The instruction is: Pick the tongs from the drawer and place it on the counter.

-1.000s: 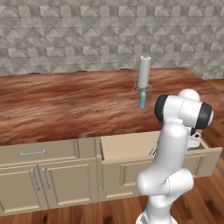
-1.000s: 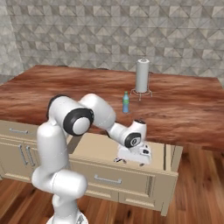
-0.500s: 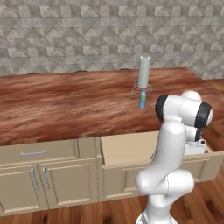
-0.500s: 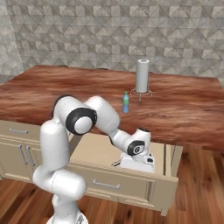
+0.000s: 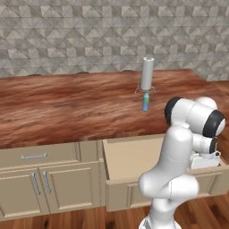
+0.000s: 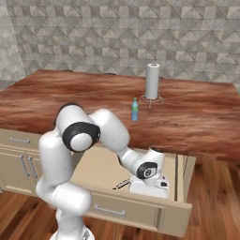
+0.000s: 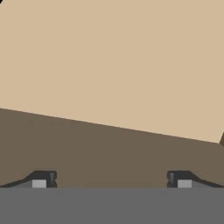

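The drawer (image 6: 96,169) stands pulled out below the counter (image 6: 197,119), its pale tan floor (image 5: 134,156) bare on the left. On that floor lie the tongs (image 6: 123,184), a thin dark stick close to the drawer's front wall. My gripper (image 6: 149,189) is down inside the drawer just right of the tongs, apart from them. From the left base camera its white hand (image 5: 205,160) sits at the drawer's right end. In the hand view the gripper (image 7: 111,180) is open, fingertips (image 7: 41,180) wide apart over tan wood, nothing between them.
A small blue-green bottle (image 5: 145,101) (image 6: 134,109) and a tall grey cylinder (image 5: 147,74) (image 6: 152,82) stand on the counter (image 5: 67,107) behind the drawer. A narrower drawer front with a silver handle (image 5: 33,156) and cabinet doors lie to the left.
My hand has sunk lower into the drawer and shifted toward its front right. The tongs have moved forward with the drawer, which has slid further out, and the gripper has stayed open.
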